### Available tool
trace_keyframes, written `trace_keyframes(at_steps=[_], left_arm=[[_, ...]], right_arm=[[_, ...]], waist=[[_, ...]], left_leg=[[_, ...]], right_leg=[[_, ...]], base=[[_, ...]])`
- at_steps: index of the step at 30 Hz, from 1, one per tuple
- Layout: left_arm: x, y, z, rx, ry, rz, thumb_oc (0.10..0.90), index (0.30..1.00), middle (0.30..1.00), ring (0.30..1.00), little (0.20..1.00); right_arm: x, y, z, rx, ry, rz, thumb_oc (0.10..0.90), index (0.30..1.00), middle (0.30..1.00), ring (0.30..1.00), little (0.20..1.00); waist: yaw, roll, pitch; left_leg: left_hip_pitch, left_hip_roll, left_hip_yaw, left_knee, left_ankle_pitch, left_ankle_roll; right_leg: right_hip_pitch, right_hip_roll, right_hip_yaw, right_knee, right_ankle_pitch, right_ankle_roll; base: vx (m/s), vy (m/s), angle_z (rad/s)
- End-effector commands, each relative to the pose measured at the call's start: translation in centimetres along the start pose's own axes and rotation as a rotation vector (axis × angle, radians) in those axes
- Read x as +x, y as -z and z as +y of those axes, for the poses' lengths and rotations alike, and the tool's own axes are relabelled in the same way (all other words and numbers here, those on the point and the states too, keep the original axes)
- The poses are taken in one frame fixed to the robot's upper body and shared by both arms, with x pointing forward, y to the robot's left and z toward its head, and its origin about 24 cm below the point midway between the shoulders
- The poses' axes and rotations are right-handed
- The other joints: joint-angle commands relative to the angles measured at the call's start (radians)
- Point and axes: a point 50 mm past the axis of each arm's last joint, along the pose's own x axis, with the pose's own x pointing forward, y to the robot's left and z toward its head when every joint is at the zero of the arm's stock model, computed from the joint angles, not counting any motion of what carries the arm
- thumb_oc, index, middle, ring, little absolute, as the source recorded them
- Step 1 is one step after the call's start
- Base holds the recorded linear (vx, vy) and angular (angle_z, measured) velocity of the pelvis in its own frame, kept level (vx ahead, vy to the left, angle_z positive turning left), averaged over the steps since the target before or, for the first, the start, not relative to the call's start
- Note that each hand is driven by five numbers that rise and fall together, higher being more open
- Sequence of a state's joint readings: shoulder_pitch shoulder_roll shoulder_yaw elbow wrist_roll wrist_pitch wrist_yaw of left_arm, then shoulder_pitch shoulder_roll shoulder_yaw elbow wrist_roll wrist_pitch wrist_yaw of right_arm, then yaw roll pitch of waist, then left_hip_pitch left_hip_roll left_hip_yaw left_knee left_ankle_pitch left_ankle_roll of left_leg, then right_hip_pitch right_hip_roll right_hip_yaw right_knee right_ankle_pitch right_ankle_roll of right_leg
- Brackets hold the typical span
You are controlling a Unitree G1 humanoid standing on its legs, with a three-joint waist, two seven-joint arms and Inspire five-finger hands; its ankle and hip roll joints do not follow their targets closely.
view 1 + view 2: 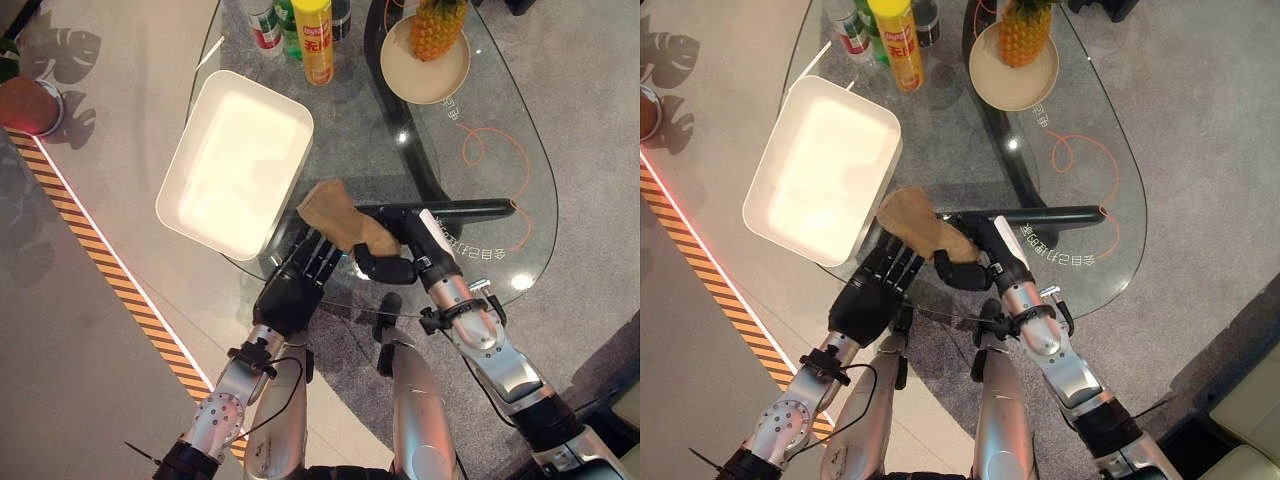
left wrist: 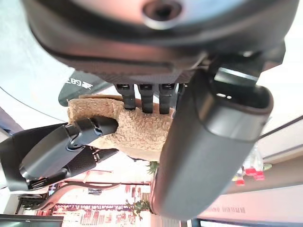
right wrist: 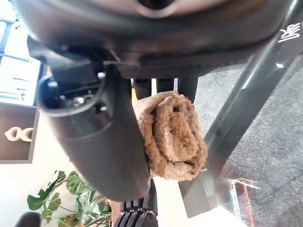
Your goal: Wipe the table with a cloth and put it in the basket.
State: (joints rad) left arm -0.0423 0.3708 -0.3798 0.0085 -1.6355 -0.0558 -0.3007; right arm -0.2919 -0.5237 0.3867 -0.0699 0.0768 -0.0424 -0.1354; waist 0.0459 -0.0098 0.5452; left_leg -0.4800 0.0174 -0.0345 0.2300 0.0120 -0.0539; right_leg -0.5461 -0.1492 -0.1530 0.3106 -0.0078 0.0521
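Right robot hand: my thumb and fingers are curled round the cloth, pinching its near end and holding it well above the glass; the right wrist view shows that end rolled thick against my thumb.
Left robot hand: it is raised beside the cloth with fingers fairly straight, their tips on the cloth's near side, as I judge to steady it, not to grip.
Cloth: a tan, fuzzy piece held up above the tabletop near its front edge, one corner reaching toward the basket.
Basket: a white rectangular tub, open side up, just beside the cloth on my left, close enough for a short carry once wiping is done.
Task stage: I judge no wiping is going on right now; the cloth is not yet in the basket.
Far things: a yellow bottle and a pineapple on a plate stand well apart at the far end, out of the wiping path.
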Motion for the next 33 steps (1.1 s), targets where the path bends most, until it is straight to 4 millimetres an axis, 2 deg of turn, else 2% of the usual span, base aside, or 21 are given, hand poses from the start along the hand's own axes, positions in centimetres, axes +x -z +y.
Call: trace_keyframes(at_steps=[1, 10, 16, 22, 33], left_arm=[[1.2, 0.4, -6.1, -0.039, 0.383, 0.009, 0.8, 0.9, 0.9, 0.9, 0.9], [1.5, 0.7, -6.9, -0.054, 0.45, 0.007, 0.8, 0.9, 0.9, 0.9, 0.9], [1.8, 0.6, -7.2, -0.015, 0.437, -0.016, 0.8, 0.9, 0.9, 0.9, 0.9], [1.9, 0.1, -7.3, 0.01, 0.409, -0.043, 0.8, 0.9, 0.9, 0.9, 0.9], [2.0, -0.2, -7.3, 0.047, 0.378, -0.064, 0.8, 0.9, 0.9, 0.9, 0.9]], right_arm=[[0.0, -7.5, 1.8, 0.009, -0.129, -0.395, 0.1, 0.3, 0.3, 0.3, 0.2], [0.1, -7.3, 2.6, -0.033, -0.164, -0.366, 0.1, 0.3, 0.3, 0.3, 0.2], [0.0, -7.6, 3.1, -0.165, -0.19, -0.389, 0.1, 0.3, 0.3, 0.3, 0.2], [-0.4, -8.4, 3.6, -0.373, -0.266, -0.434, 0.1, 0.3, 0.3, 0.3, 0.2], [-0.8, -8.1, 5.2, -0.417, -0.41, -0.443, 0.1, 0.3, 0.3, 0.3, 0.2]], waist=[[-0.027, -0.01, -0.025], [-0.029, -0.008, -0.025], [-0.032, -0.007, -0.025], [-0.031, -0.01, -0.025], [-0.024, -0.009, -0.025]], left_leg=[[-0.035, -0.071, 0.111, 0.073, -0.029, 0.078], [-0.036, -0.077, 0.107, 0.068, -0.023, 0.077], [-0.039, -0.08, 0.1, 0.072, -0.022, 0.079], [-0.039, -0.082, 0.093, 0.062, -0.015, 0.078], [-0.051, -0.087, 0.08, 0.058, -0.007, 0.075]], right_leg=[[0.059, 0.068, 0.013, -0.074, 0.042, -0.007], [0.057, 0.067, 0.017, -0.077, 0.045, -0.009], [0.052, 0.069, 0.026, -0.073, 0.044, -0.011], [0.052, 0.075, 0.03, -0.078, 0.046, -0.01], [0.043, 0.08, 0.028, -0.078, 0.043, -0.013]], base=[[0.0, 0.0, 0.0], [0.0, 0.0, 0.0], [0.0, 0.0, 0.0], [0.0, 0.0, 0.0], [0.0, 0.0, 0.0]])
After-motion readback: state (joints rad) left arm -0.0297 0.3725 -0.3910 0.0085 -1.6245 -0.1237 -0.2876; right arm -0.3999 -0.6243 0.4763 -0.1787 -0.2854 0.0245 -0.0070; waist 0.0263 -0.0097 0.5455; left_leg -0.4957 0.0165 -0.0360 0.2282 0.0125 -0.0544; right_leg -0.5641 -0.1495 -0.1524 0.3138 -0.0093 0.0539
